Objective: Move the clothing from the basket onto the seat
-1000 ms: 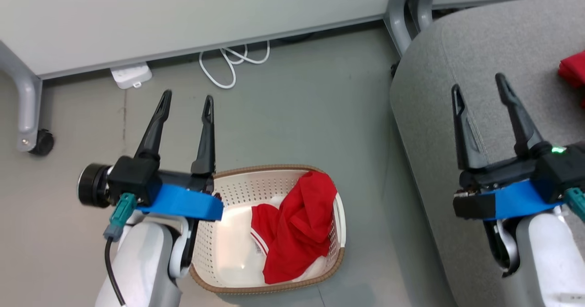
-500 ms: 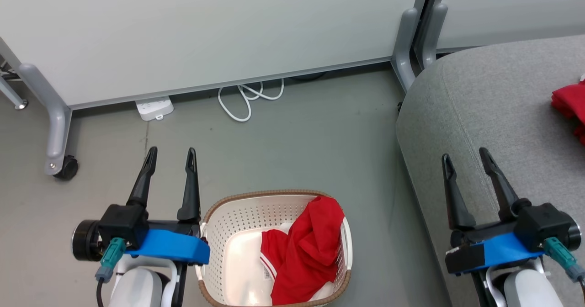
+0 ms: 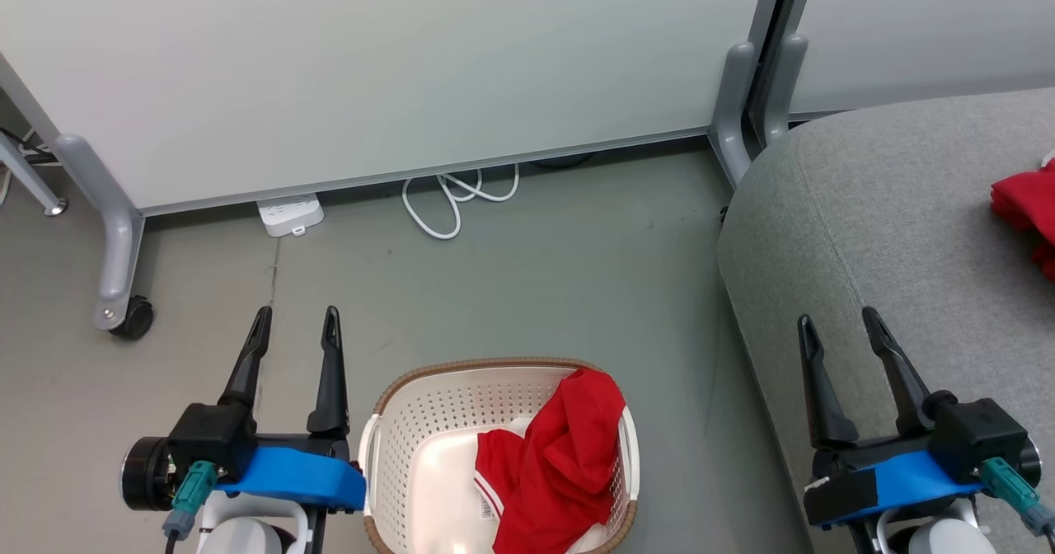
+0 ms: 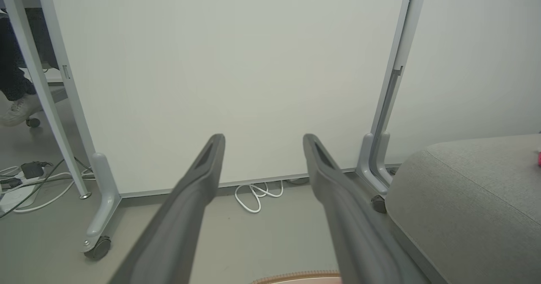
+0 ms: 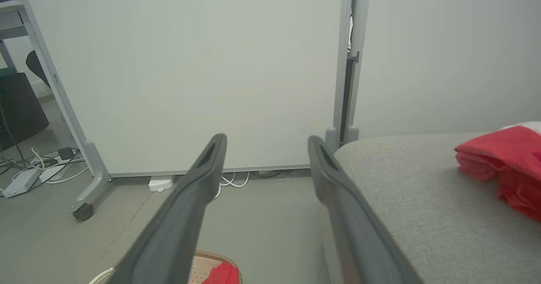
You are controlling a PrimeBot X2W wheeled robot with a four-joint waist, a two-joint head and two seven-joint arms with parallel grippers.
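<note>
The cream basket (image 3: 412,422) with a brown rim stands on the floor at the bottom of the head view, and red clothing (image 3: 560,463) with white stripes lies heaped in its right half. My left gripper (image 3: 297,319) stands open and empty just left of the basket. My right gripper (image 3: 836,323) stands open and empty over the front edge of the grey seat (image 3: 890,232). More red clothing (image 3: 1026,208) lies on the seat at the far right, also seen in the right wrist view as a red pile (image 5: 503,165). The basket rim (image 4: 296,279) peeks in the left wrist view.
A white partition panel (image 3: 371,68) on grey wheeled legs (image 3: 115,241) stands behind the basket. A white power strip (image 3: 290,214) and a looped white cable (image 3: 449,199) lie on the floor at its foot. More cables (image 4: 25,182) lie beyond the left leg.
The head camera has tilted up, so the whole picture has shifted down. Both grippers sit lower in the picture and stay open; the clothing in the basket has not moved.
</note>
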